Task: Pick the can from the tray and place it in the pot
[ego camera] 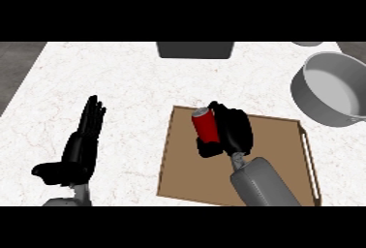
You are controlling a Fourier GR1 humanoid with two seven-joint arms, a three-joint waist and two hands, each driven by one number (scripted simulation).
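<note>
A red can with a silver top stands over the brown tray, slightly tilted. My right hand is wrapped round its right side, thumb under its lower end, so it is shut on the can. A grey pot sits at the right edge of the counter, up and to the right of the tray, open side showing. My left hand rests at the lower left on the white counter, fingers straight and pointing away, holding nothing.
A dark rectangular object lies at the counter's far edge, centre. Part of a pale round object shows at the top right. The white marbled counter spreads between my left hand and the tray.
</note>
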